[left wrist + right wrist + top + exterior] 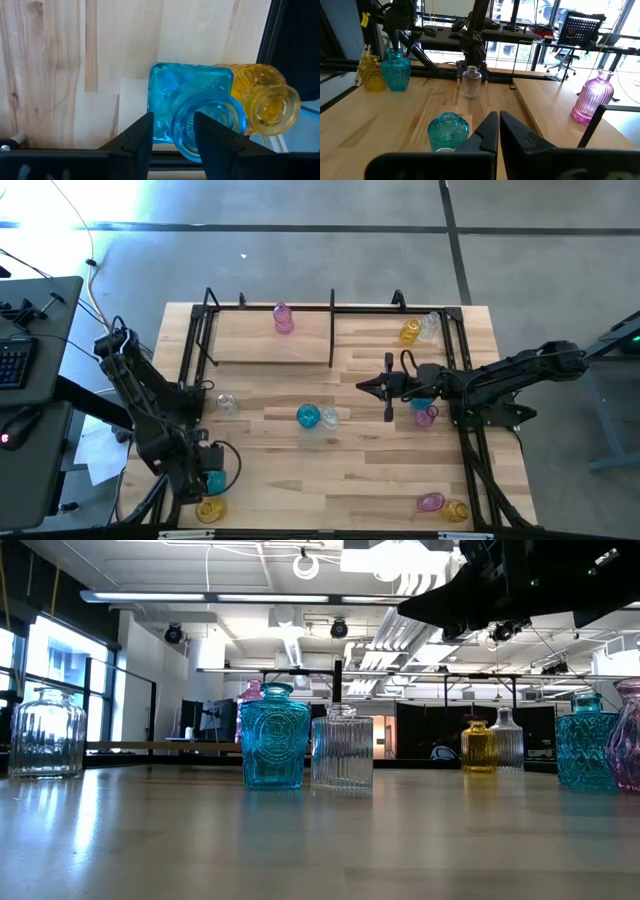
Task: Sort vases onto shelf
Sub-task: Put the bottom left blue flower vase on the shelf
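a: high view, where's the target?
b: the blue vase (215, 480) stands at the table's near left corner, touching a yellow vase (210, 508), under the left gripper (205, 465). the right gripper (375, 386) hangs mid-table, clenched and empty.
a: left wrist view?
b: the fingers (137, 137) straddle one side of the blue vase's rim, parted, not yet pinching. glass: stiff, slippery, breakable, so grip the rim gently.

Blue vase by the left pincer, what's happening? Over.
Left pincer straddling one side of square blue glass vase's rim, not clamped. Yellow ribbed glass vase touching it. Right pincer shut, empty.
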`<act>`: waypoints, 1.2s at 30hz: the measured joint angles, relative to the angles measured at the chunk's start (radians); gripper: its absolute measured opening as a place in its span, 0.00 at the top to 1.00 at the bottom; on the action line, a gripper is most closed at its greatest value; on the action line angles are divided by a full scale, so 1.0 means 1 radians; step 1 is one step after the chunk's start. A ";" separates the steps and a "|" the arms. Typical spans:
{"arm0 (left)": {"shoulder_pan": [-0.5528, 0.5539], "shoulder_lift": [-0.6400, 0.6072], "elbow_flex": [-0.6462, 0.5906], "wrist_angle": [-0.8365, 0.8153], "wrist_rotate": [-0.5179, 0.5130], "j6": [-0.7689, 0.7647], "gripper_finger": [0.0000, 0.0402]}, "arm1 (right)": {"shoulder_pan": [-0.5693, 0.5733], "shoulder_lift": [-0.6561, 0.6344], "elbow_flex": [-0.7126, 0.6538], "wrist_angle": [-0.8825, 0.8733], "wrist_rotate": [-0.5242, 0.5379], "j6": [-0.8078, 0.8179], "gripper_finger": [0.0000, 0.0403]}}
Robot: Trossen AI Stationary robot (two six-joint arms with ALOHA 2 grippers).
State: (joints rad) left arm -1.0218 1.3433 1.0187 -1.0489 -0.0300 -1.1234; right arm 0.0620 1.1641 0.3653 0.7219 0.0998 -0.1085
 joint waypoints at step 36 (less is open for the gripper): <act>0.667 -0.177 -0.001 -0.019 0.008 0.541 0.95 | 0.000 0.000 0.000 0.000 0.000 -0.001 1.00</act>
State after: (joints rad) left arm -0.3547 1.1660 1.0180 -1.0683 -0.0217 -0.5828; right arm 0.0620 1.1637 0.3653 0.7223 0.1001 -0.1093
